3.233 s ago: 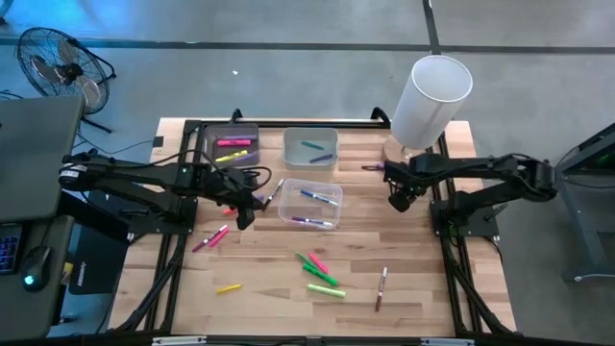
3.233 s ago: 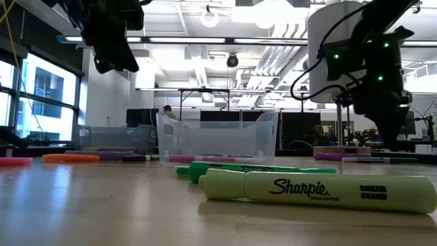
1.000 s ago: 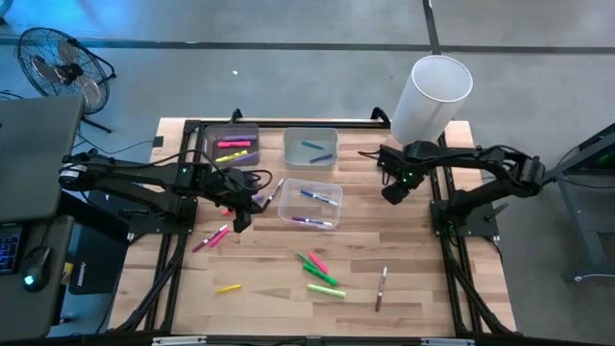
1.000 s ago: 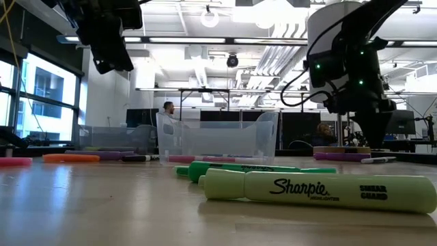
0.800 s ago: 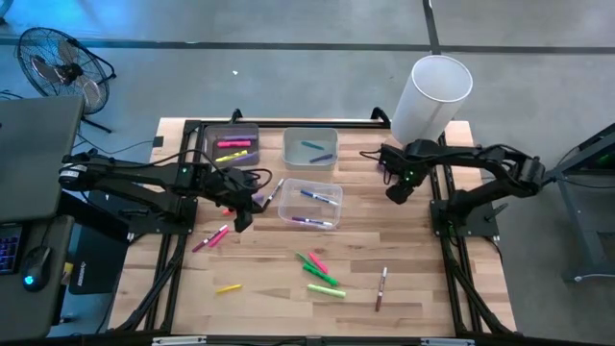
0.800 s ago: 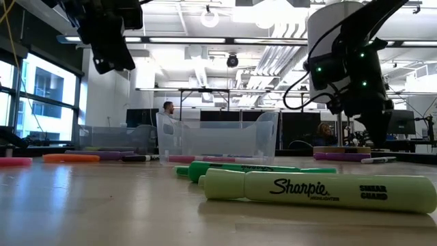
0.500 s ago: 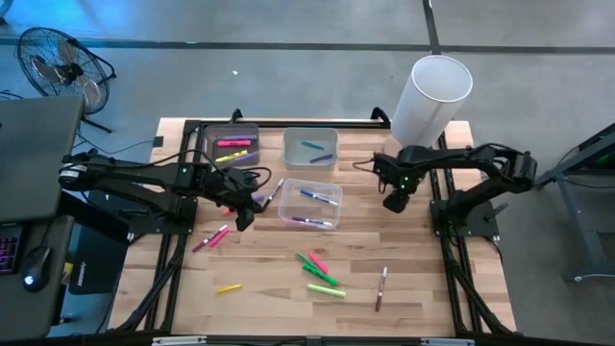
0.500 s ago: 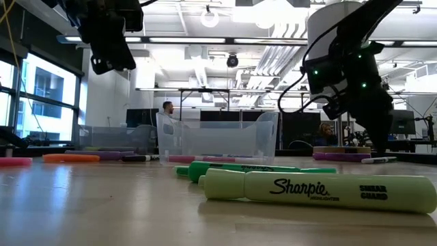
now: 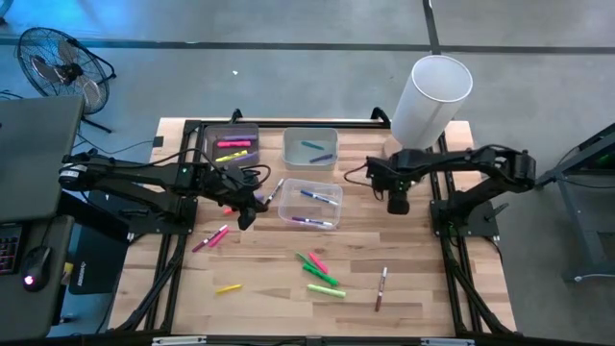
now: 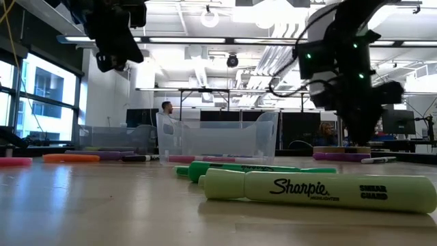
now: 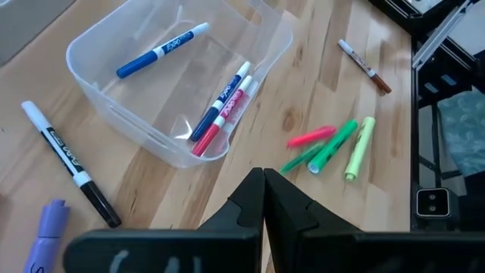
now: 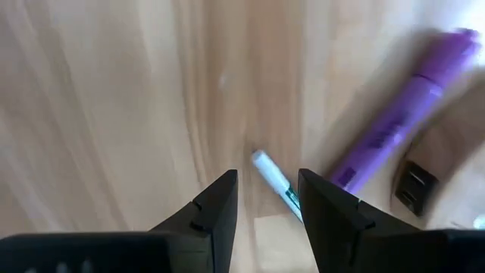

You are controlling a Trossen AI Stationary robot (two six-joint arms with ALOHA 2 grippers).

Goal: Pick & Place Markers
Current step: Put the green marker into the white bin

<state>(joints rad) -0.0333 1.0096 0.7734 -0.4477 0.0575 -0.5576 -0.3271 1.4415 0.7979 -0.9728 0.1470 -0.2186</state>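
Taking the near bin [image 9: 308,203] at the middle of the surface [image 9: 413,279] as landmark: behind it two more bins sit side by side, the back-left bin [image 9: 233,146] and the back-right bin [image 9: 310,147], each holding markers. A cluster of markers [image 9: 321,273] lies in front of the near bin, a single marker [image 9: 381,287] to the cluster's right and another marker [image 9: 228,287] to its left. The left tool [image 9: 245,218] hangs just left of the near bin, the right tool [image 9: 398,204] to its right.
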